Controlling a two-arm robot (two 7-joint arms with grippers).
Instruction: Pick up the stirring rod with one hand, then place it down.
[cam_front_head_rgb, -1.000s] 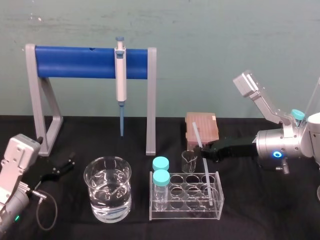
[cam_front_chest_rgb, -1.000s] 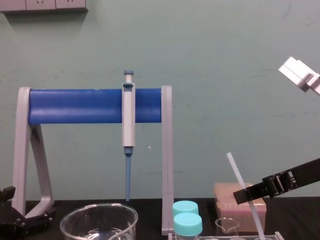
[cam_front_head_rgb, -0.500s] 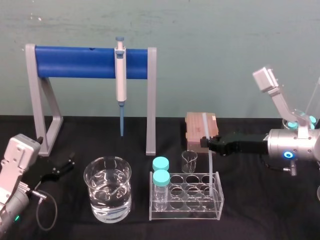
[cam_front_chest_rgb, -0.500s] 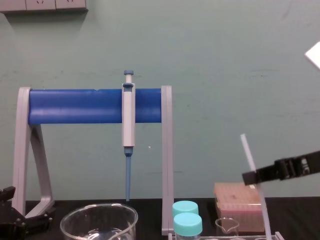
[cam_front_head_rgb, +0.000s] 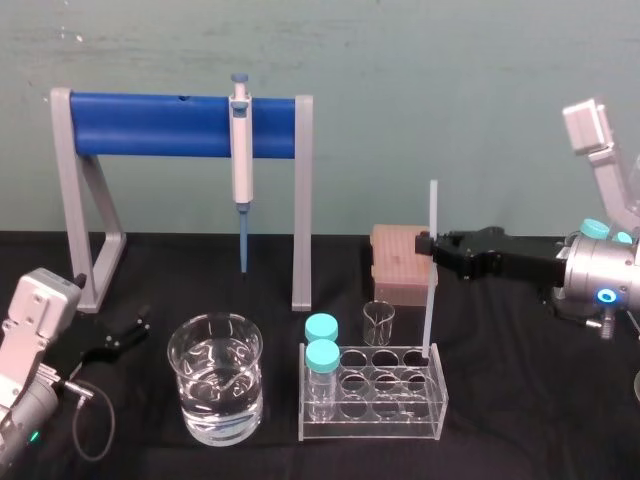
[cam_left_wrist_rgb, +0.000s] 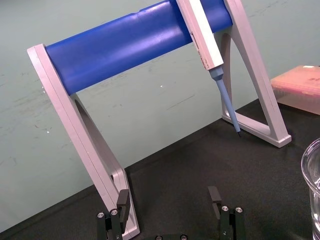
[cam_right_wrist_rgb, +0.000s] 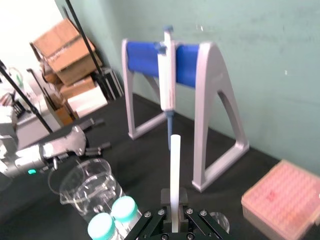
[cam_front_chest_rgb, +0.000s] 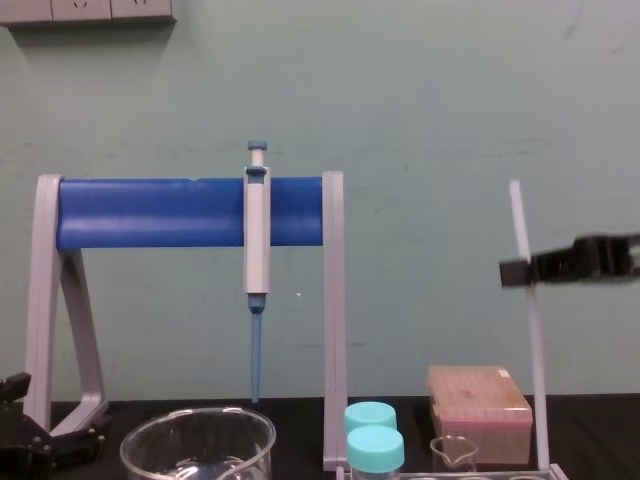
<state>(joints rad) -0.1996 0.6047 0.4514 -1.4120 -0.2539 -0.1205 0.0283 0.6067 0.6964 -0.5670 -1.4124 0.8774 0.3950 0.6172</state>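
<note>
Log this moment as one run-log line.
right gripper: shut on stirring rod, upright, lower end at top of test-tube rack | left gripper: open, parked by pipette stand

The stirring rod (cam_front_head_rgb: 429, 300) is a long, pencil-thin, translucent white stick, standing almost upright with a slight lean over the right half of the desk (cam_front_head_rgb: 560, 420), about midway between its front and back edges. Its lower end is at the back right corner of the clear tube rack (cam_front_head_rgb: 370, 420); whether it sits in a hole there cannot be told. The right gripper (cam_front_head_rgb: 428, 247), black and slim-fingered on a silver arm reaching in level from the desk's right edge, is clamped on the rod's upper part
</note>
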